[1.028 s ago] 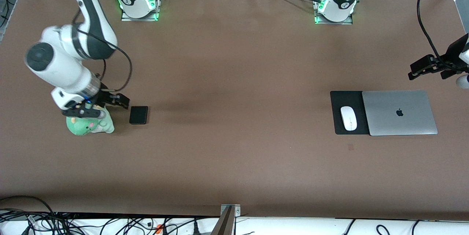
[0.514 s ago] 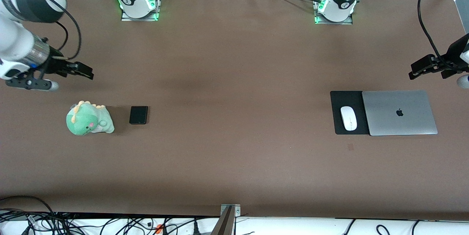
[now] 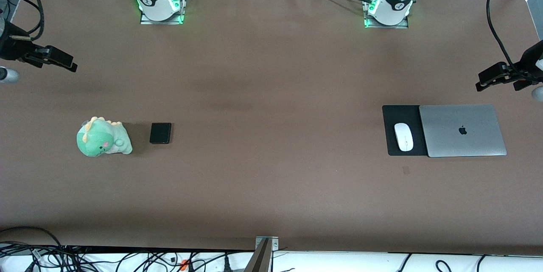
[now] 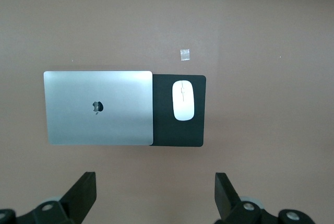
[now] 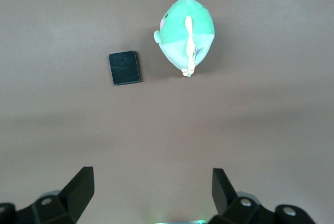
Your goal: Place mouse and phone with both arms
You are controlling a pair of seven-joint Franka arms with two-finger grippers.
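Note:
The white mouse lies on a black mat beside a closed silver laptop, toward the left arm's end. The small black phone lies flat beside a green dinosaur plush, toward the right arm's end. My left gripper hangs open and empty in the air at its table end. Its wrist view shows the mouse, the mat and the open gripper. My right gripper hangs open and empty at its table end. Its wrist view shows the phone and the open gripper.
The plush rests on its side, just apart from the phone. The laptop overlaps the mat's edge. A small tape mark sits on the brown table nearer the front camera than the mat. Cables run along the table's front edge.
My right gripper has risen off the plush and drawn back toward its end of the table, leaving the plush beside the phone. The left arm has hardly moved.

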